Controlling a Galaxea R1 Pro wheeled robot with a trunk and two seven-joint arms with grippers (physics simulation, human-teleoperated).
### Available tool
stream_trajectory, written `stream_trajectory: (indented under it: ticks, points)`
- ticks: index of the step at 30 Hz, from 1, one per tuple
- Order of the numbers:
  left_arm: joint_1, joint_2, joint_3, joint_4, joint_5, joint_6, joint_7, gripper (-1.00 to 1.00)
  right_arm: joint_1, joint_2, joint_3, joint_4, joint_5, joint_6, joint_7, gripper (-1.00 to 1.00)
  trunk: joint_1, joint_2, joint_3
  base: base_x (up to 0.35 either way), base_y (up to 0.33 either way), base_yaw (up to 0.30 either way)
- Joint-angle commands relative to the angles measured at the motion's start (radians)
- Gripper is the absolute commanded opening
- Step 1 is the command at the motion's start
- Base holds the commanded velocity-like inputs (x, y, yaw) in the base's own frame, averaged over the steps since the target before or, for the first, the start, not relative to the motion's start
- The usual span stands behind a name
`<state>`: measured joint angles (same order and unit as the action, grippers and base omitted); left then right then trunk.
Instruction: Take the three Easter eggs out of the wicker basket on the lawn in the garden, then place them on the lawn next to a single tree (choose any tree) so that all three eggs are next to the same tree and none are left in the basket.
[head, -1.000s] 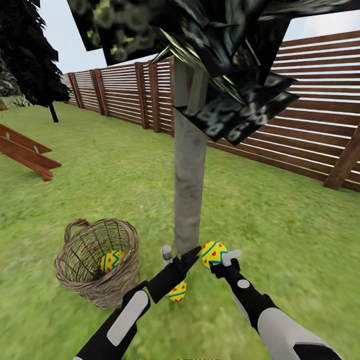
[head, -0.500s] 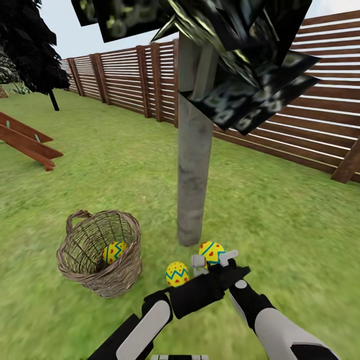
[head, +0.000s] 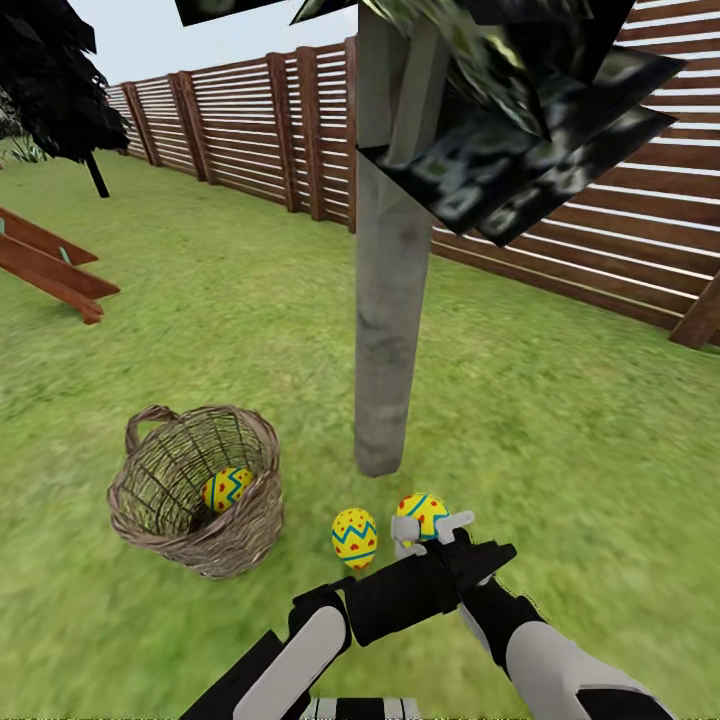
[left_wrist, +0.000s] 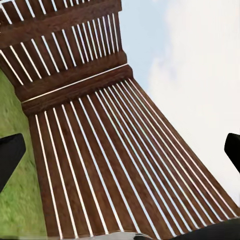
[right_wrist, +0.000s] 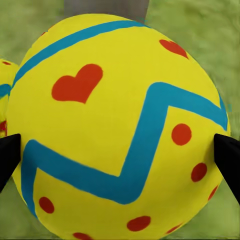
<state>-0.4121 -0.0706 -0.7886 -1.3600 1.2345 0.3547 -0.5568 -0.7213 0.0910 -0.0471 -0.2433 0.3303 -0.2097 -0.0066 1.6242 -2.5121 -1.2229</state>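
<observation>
From the head camera I see my right gripper (head: 432, 535) closed around a yellow Easter egg with blue zigzag bands and red hearts (head: 422, 514), held low over the mottled green lawn (head: 560, 450), just in front of the foot of the thick pale grey tree trunk (head: 388, 300). The right wrist camera has that egg (right_wrist: 117, 130) pressed between the two dark fingertips (right_wrist: 227, 155), with the grey trunk base (right_wrist: 106, 7) just beyond it.

A second yellow zigzag egg (head: 354, 537) stands upright on the grass just beside the held one, toward my left and near the trunk; its edge (right_wrist: 5, 95) shows past the gripped egg. The third yellow egg (head: 226, 489) lies inside the small round brown-grey wicker basket (head: 240, 545), which sits on the lawn to the left of the tree.

My left arm crosses in front of the right forearm. Its wrist camera looks at the brown slatted wooden fence (left_wrist: 100, 165) and sky, with the left gripper (left_wrist: 120, 155) spread open and holding nothing.
</observation>
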Motion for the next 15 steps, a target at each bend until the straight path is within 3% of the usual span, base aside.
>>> stream_trajectory:
  ticks: [1, 4, 6, 8, 15]
  points:
    - [-0.001, 0.000, 0.000, 0.001, 0.011, 0.009, 0.000, 1.00, -0.001, 0.007, -0.005, 0.009, 0.009, -0.002, -0.003, -1.00, 0.000, -0.001, -0.005, 0.000, 0.000, 0.000]
    - [-0.001, 0.000, 0.000, 0.004, 0.010, 0.008, 0.000, 1.00, -0.002, 0.013, -0.004, 0.021, 0.009, 0.002, -0.004, -1.00, 0.002, -0.001, -0.016, 0.000, 0.000, 0.000]
    - [-0.001, -0.001, -0.001, 0.004, 0.010, 0.008, 0.000, 1.00, -0.006, 0.041, 0.003, 0.025, 0.009, 0.027, -0.004, -1.00, 0.002, -0.002, -0.024, 0.000, 0.000, 0.000]
    - [-0.001, -0.001, -0.001, 0.004, 0.010, 0.008, 0.000, 1.00, -0.021, 0.052, 0.006, 0.027, 0.007, 0.041, -0.004, -1.00, 0.003, -0.002, -0.032, 0.000, 0.000, 0.000]
    - [-0.001, 0.000, -0.001, 0.001, 0.011, 0.008, 0.000, 1.00, -0.042, 0.051, 0.009, 0.080, 0.009, 0.035, -0.003, -1.00, 0.006, -0.004, -0.059, 0.000, 0.000, 0.000]
